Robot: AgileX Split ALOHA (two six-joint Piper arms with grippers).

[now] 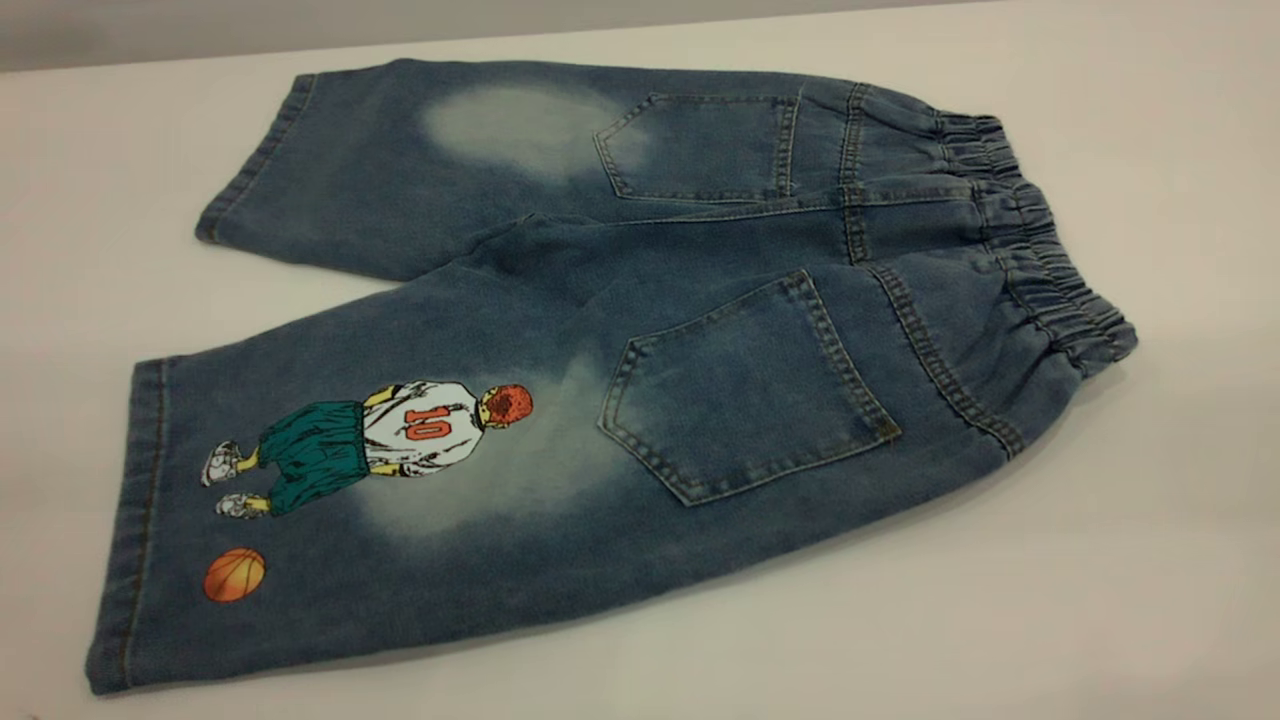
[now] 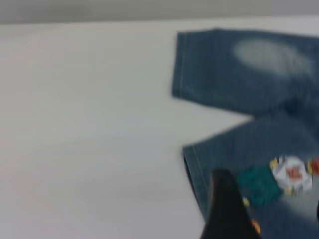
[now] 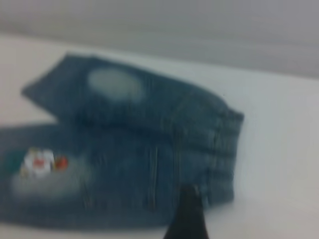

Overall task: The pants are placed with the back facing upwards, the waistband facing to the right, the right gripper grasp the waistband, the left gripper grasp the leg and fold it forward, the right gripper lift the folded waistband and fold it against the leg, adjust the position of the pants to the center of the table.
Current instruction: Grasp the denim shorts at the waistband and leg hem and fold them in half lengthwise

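**Pants lie flat, no fold made yet**

From the outside camera, the pants (image 1: pixel 600 360) lie flat on the white table (image 1: pixel 1150 600), back side up. You can see two back pockets. The stretchy waistband (image 1: pixel 1040 250) is over at about 2 o'clock. The two legs point the other way, toward 8 and 10 o'clock. The near leg (image 1: pixel 330 500) has a picture of a basketball player (image 1: pixel 380 440) with the number 10, and a little orange ball (image 1: pixel 235 574) at about 7 o'clock. No arm shows up in this view at all.

From the left wrist camera, the left gripper (image 2: pixel 259 219) hangs over the cuff of the near leg, close to the player picture. Only one dark finger (image 2: pixel 227 209) shows well, so I cannot tell if the claw is apart or together. It does not look like it holds any cloth.

From the right wrist camera, the right gripper (image 3: pixel 187 214) sits over the near end of the waistband. Just one dark finger tip (image 3: pixel 187 214) can be seen, so here too I cannot tell.

I think this is the very first step: both claws are getting ready to grab. Next, the right one needs to pinch the waistband edge and the left one the leg cuff, both at once, then swing the near half over the far half so the legs line up.
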